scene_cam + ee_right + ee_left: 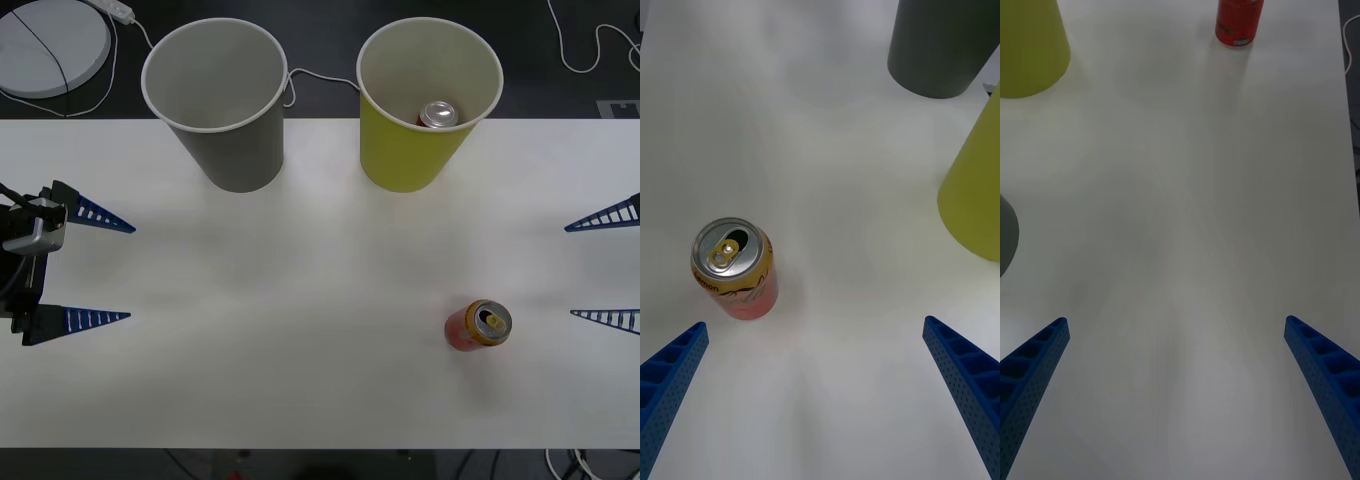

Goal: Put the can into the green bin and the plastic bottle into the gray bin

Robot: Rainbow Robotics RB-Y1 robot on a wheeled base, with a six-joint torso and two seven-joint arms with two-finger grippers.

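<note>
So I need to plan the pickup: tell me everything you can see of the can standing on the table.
The can is a small red drink can with a gold-orange upper band, a silver-rimmed metal top and an opened pull tab, with "Lemon" lettering on the band. It looks like thin aluminium, undented. It stands upright on the white table, on the robot's right side, nearer the robot than the green bin. Nothing touches it; the open right gripper sits beside it, apart.

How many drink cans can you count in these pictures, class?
2. The red can with gold upper band stands upright on the white table, front right; a silver-topped red can lies inside the yellow-green bin. The bins' walls could hide more.
</note>
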